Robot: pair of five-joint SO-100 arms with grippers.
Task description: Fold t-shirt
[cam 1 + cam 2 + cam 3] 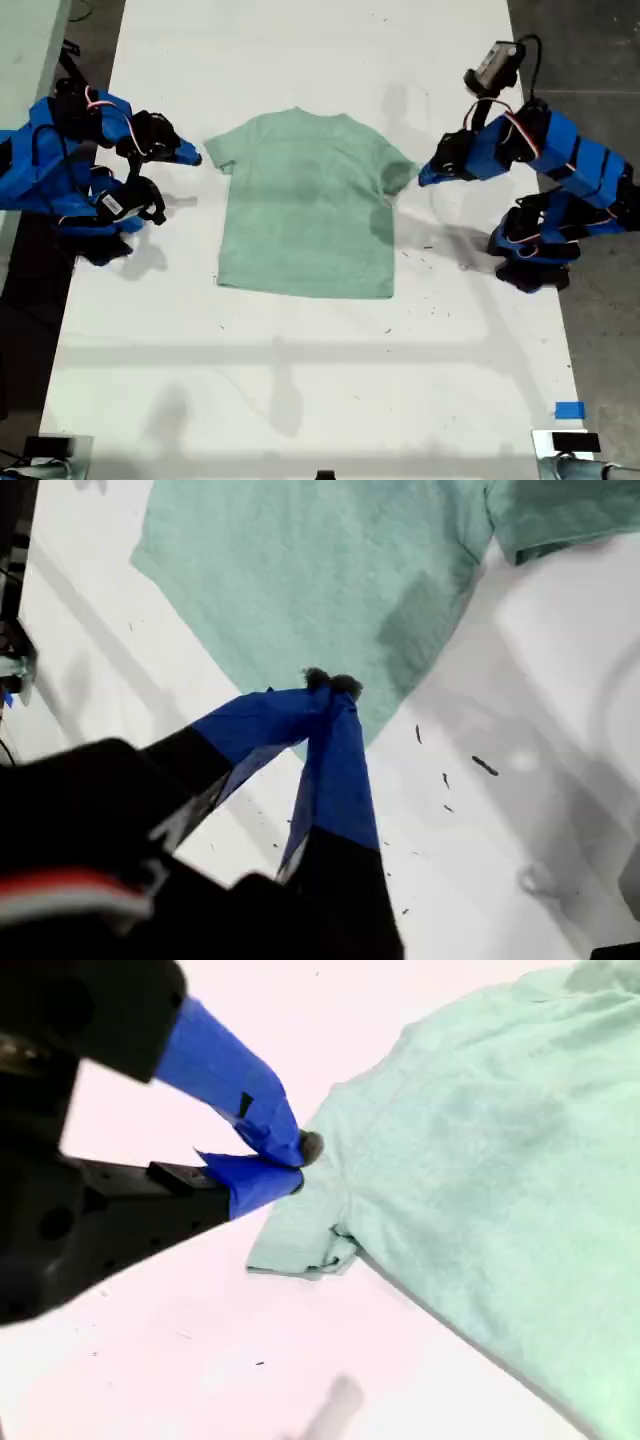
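Observation:
The pale mint-green t-shirt (pixel 305 205) lies flat and spread out on the white table (pixel 300 380), collar toward the exterior view's top. My first gripper (pixel 424 178) is on the arm at the exterior view's right. It is shut with nothing in it and hovers by the shirt's sleeve (pixel 400 172). In its wrist view the closed fingertips (pixel 330 685) hang over the shirt's side edge (pixel 300 580). My second gripper (pixel 194 156), at the exterior view's left, is also shut and empty. Its tips (pixel 298 1155) hover well above the table beside the other sleeve (pixel 300 1245).
Small dark specks (pixel 420 246) dot the table right of the shirt in the exterior view. A blue tape mark (pixel 568 410) lies near the exterior view's lower right corner. Dark floor (pixel 590 40) borders both sides of the table.

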